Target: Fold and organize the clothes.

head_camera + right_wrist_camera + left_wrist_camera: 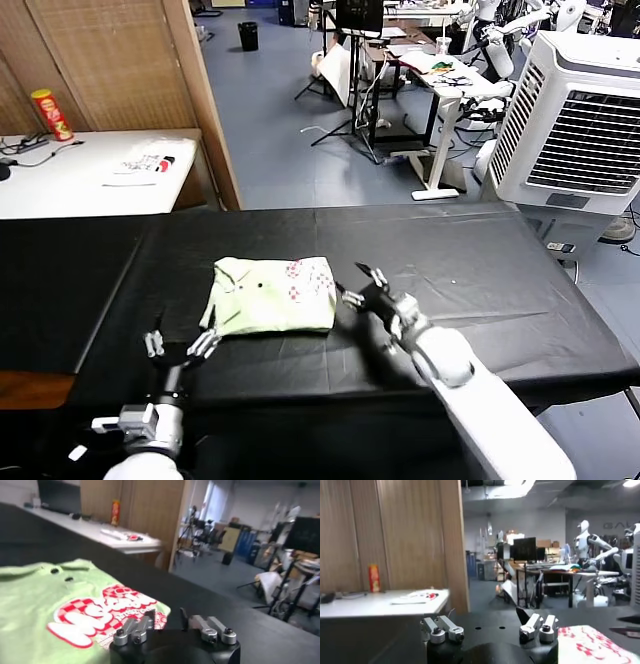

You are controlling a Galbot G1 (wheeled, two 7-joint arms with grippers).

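One pale green short-sleeved cotton shirt point(272, 294), red-printed, folded at frame centre on black worktop point(480, 270); right tool point(362, 285) spread empty beside its edge, left tool point(180, 346) open, empty, lower left; advise withdrawing clear without dragging fabric.

We can read no word for certain: the red and white print on the shirt point(107, 612) is lettering too blurred to spell, and faint grey letters on the wall point(620, 526) stay illegible.
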